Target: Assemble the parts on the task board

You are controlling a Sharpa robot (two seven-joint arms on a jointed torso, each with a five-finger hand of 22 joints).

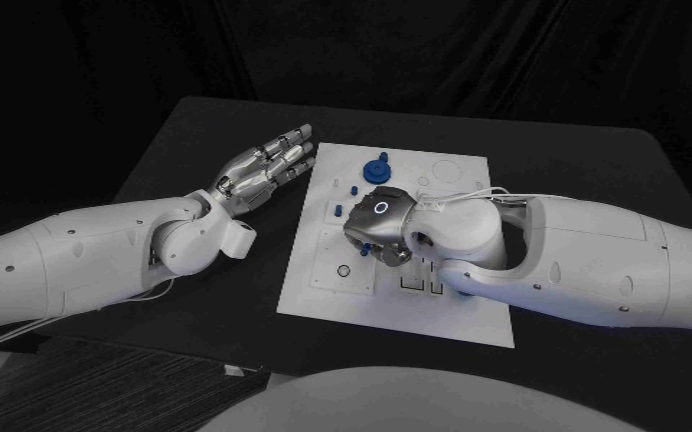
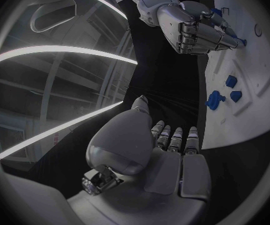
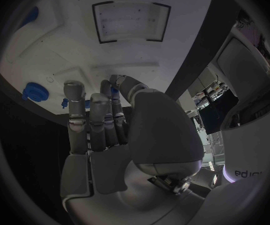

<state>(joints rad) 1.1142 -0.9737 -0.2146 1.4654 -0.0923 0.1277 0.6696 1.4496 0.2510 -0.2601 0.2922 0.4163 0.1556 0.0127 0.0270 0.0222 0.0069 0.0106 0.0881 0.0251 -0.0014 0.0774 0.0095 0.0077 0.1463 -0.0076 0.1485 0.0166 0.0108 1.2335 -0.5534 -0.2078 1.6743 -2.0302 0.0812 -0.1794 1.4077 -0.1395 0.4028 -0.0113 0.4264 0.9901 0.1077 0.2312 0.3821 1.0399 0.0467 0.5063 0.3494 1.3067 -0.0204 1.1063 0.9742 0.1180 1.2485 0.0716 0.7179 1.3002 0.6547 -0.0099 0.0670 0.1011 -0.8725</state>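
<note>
Presently: left hand (image 1: 267,170) flat, fingers together, empty, beside board (image 1: 361,297); right hand (image 1: 378,224) over board, fingers pinching a blue part (image 3: 114,91).

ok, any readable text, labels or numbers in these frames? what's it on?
"edi...": dark letters cut off at the rim of the right wrist view, on the robot's white torso.
Task board: thin outlines and marks, no readable characters.
Left robot hand and right robot hand: no text visible.
</note>
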